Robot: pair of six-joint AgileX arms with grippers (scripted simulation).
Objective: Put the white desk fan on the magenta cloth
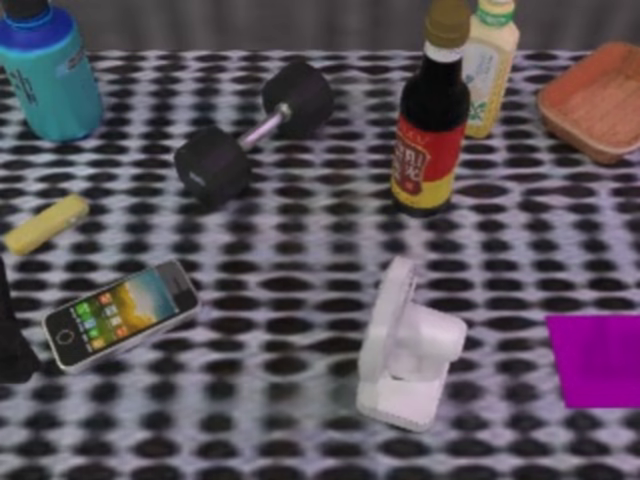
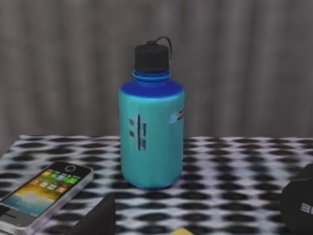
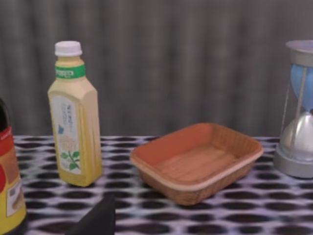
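The white desk fan (image 1: 408, 350) rests on the patterned table, front of centre, its thin round head towards the left and its blocky base towards the right. The magenta cloth (image 1: 600, 358) lies flat at the right edge, a fan's width to the right of the fan, with nothing on it. My left arm (image 1: 10, 335) is parked at the table's left edge. My left gripper (image 2: 198, 227) is open, with one dark finger (image 2: 100, 218) showing. My right gripper (image 3: 139, 227) is open too and holds nothing; it is out of the top view. Neither wrist view shows the fan or the cloth.
A smartphone (image 1: 120, 313) and a yellow bar (image 1: 45, 225) lie at the left. A teal bottle (image 1: 50, 75), a black dumbbell (image 1: 255, 130), a dark sauce bottle (image 1: 432, 130), a yellow drink bottle (image 1: 490, 65) and an orange-brown tray (image 1: 595, 100) stand behind. An hourglass (image 3: 298, 122) is beside the tray.
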